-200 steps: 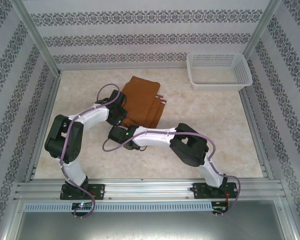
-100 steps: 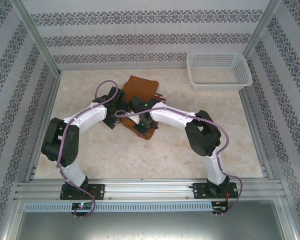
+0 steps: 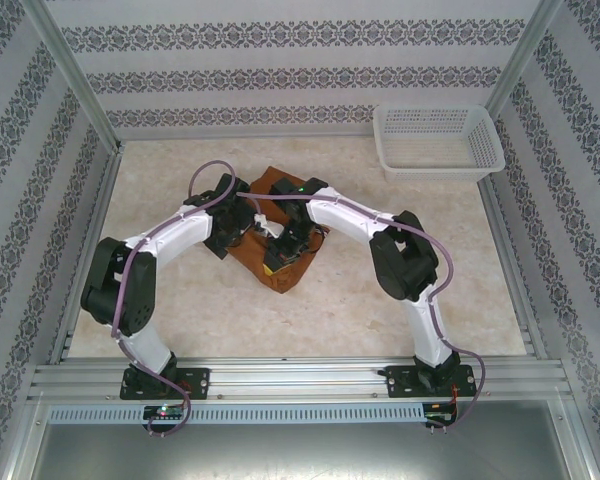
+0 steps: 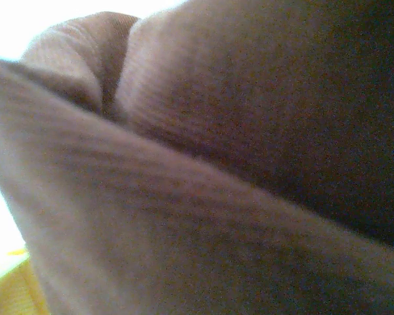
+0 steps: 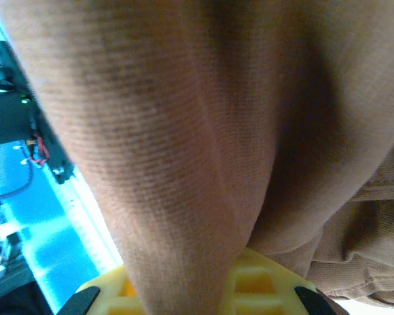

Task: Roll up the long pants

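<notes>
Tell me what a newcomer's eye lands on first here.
The rust-brown long pants lie bunched in a compact bundle mid-table, with the left arm and right arm bent in over them. Next comes the white mesh basket at the far right corner. In the right wrist view, cloth is pinched between the yellow pads of the right gripper.

Pale marbled table (image 3: pixel 180 310) with bunched rust-brown long pants (image 3: pixel 285 276) and white mesh basket (image 3: pixel 440 166)
</notes>
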Tool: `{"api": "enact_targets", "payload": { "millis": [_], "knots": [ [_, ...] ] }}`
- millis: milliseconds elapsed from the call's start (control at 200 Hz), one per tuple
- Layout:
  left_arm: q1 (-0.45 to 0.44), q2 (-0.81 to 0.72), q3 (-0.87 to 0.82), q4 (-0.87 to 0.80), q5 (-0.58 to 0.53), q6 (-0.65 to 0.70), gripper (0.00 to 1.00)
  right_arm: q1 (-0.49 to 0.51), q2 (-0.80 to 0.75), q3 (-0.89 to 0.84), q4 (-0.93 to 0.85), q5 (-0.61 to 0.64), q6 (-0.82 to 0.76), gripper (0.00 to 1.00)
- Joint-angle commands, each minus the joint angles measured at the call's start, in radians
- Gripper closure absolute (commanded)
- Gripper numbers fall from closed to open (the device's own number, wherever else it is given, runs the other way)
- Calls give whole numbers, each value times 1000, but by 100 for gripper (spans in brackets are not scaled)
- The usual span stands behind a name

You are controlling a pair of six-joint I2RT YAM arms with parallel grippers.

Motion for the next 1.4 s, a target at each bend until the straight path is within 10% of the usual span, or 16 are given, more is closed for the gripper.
{"api": "enact_targets", "payload": {
  "millis": [0,445,859,1394],
  "knots": [
    [-7,-83,40,-95,-89,26,0,-29,33,8,-49,-114,26,100],
    [-22,-290,-142,-88,-133,42,0,-66,99,-11,-32,-149,14,100],
    [-31,-63,-94,78,-190,27,0,-66,66,-13,-59,-168,15,100],
    [-31,-127,-88,89,-180,-29,0,-53,83,-15,-67,-159,6,100]
  ]
}}
